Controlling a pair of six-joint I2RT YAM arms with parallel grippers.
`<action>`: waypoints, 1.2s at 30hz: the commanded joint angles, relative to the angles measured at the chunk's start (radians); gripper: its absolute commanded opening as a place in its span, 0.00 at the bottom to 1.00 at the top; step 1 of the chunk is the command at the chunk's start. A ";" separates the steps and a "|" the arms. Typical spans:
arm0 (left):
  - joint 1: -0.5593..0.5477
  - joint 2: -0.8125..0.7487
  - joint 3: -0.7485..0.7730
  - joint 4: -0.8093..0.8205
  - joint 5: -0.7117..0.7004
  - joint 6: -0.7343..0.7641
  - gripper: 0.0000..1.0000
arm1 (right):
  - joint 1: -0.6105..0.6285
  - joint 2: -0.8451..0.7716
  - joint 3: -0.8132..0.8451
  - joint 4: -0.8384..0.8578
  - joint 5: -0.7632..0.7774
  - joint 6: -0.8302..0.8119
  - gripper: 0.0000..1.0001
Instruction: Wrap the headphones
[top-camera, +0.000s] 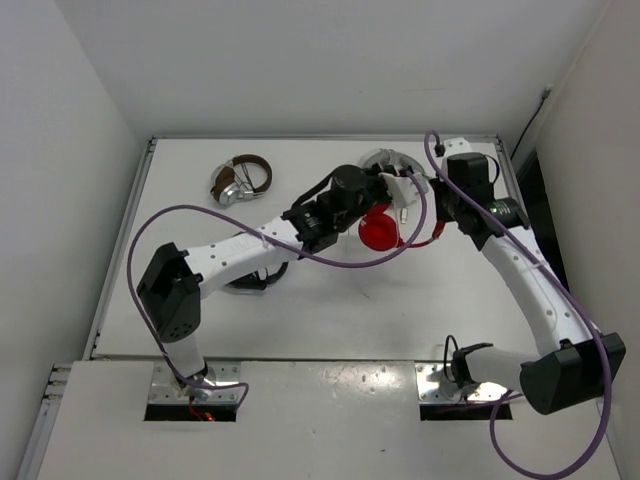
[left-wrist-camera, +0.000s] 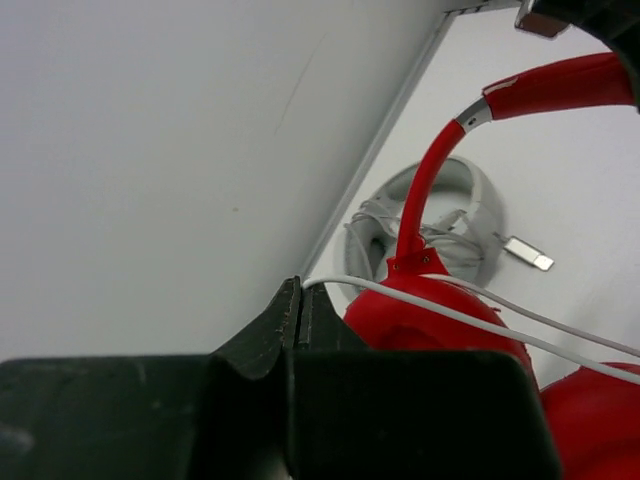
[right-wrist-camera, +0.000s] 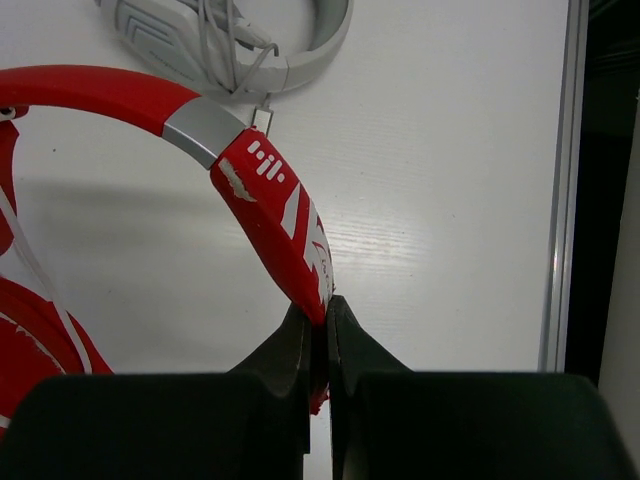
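As the right tool (right-wrist-camera: 322, 312) clamps the headphones (right-wrist-camera: 100, 95), lettering (right-wrist-camera: 265, 160) is illegible.

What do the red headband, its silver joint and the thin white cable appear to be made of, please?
The headband looks like smooth red plastic, its white print chipped and scuffed. The silver joint seems brushed metal or metallic-painted plastic; I cannot tell which. The cable looks rubber- or plastic-sheathed, smooth and flexible, since it curves loosely.
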 joint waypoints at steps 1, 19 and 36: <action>0.050 -0.141 -0.055 0.110 0.162 -0.129 0.00 | 0.009 -0.017 -0.001 0.027 0.010 -0.022 0.00; -0.007 -0.063 -0.031 0.219 0.067 -0.324 0.00 | 0.028 0.005 0.037 0.018 -0.021 0.021 0.00; -0.085 0.099 -0.001 0.330 -0.126 -0.175 0.00 | 0.037 0.014 0.048 0.018 -0.039 0.031 0.00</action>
